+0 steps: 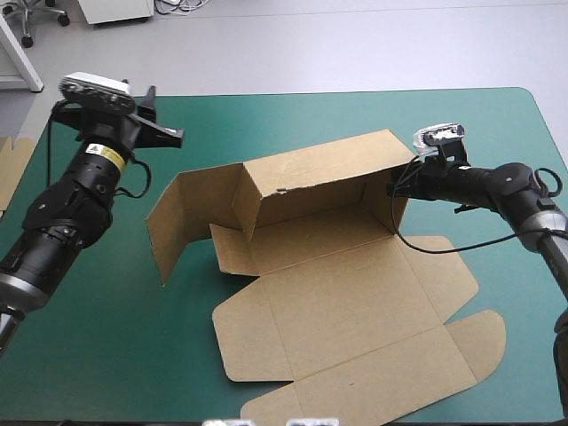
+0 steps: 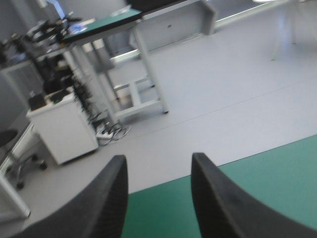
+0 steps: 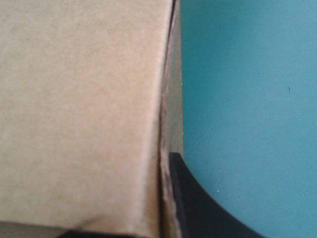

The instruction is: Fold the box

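The brown box lies mid-table, partly set up. Its back wall stands upright, a left side panel is raised, and the lid and front flaps lie flat toward the near edge. My right gripper is at the right end of the back wall, shut on the raised board there. In the right wrist view the board sits between the fingers, one black finger showing beside it. My left gripper hangs raised over the far left of the table, clear of the box, its fingers apart and holding nothing.
The teal-green cover lies bare to the left of and behind the box. A strip of more brown board shows at the table's left edge. The far table edge runs just ahead of the left gripper.
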`<state>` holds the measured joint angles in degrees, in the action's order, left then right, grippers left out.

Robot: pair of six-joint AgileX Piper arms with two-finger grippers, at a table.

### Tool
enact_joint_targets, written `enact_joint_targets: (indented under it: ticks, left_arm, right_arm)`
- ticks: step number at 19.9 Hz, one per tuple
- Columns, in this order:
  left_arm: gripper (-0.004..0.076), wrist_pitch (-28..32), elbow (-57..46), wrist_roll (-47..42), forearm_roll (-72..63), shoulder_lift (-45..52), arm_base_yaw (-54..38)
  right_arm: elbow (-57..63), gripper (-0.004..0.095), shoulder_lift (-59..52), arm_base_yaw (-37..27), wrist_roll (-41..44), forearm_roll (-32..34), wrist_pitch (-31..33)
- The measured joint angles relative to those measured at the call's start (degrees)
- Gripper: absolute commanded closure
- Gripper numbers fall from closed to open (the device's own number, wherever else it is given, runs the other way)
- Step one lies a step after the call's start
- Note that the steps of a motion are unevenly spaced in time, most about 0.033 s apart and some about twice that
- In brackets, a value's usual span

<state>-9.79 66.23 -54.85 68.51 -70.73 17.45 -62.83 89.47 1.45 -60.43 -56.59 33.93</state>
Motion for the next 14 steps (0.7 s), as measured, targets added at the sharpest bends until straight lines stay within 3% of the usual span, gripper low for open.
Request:
enact_joint_targets:
  ticks: [3,7,10,14]
  left_arm:
    - [0.0456,-4.34,0.0,1.19,-5.23,0.0,-5.93]
    - [0.0457,-14.95,0.0,7.99,-16.3,0.0,-10.15]
    - [0.0482,-18.88,-0.72,16.55,-29.55,0.0,-15.18]
    - [0.0535,-20.13,-2.09,35.11,-48.45,-0.84,-23.87]
  right_arm:
    - [-3.2,0.0916,0.28,0.07,7.79,7.41,2.81]
    - [-7.26,0.0916,0.72,0.07,15.9,14.09,8.11]
    - [-9.33,0.0916,0.82,0.08,20.71,17.88,10.75]
    - [-12.28,0.0916,0.95,0.08,25.19,22.33,15.52]
